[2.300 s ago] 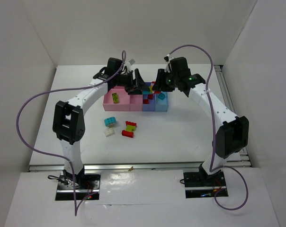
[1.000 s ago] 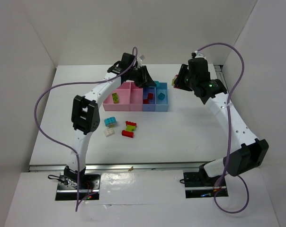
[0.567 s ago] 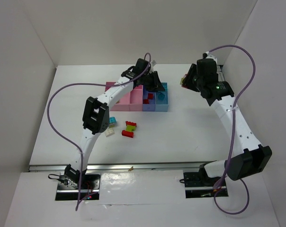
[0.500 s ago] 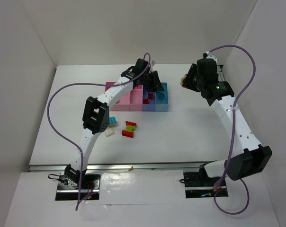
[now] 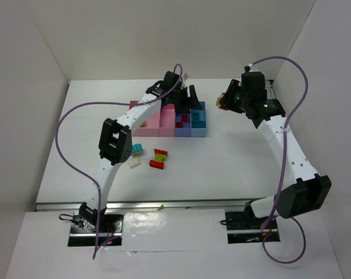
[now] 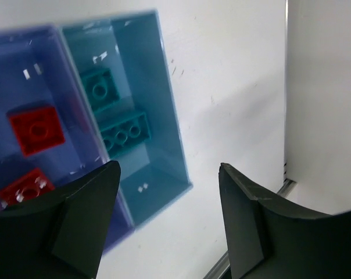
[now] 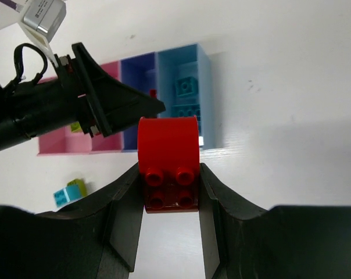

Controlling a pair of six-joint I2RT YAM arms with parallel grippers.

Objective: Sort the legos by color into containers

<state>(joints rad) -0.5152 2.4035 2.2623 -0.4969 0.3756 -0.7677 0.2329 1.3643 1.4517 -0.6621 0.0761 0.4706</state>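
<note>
Notes left end effector [image 6: 167, 180] swung further right along the containers [image 5: 155, 119], spread wide and empty over light blue bin [image 6: 138, 70], right end effector [image 7: 168, 195] clamping red lego [image 7: 168, 152] aloft beside them, likely awaiting clearance.

No legible text, brand, number or sign in any view. Small pale tag [image 7: 43, 17] near top-left corner of right wrist view: print, if any, too small to read.
</note>
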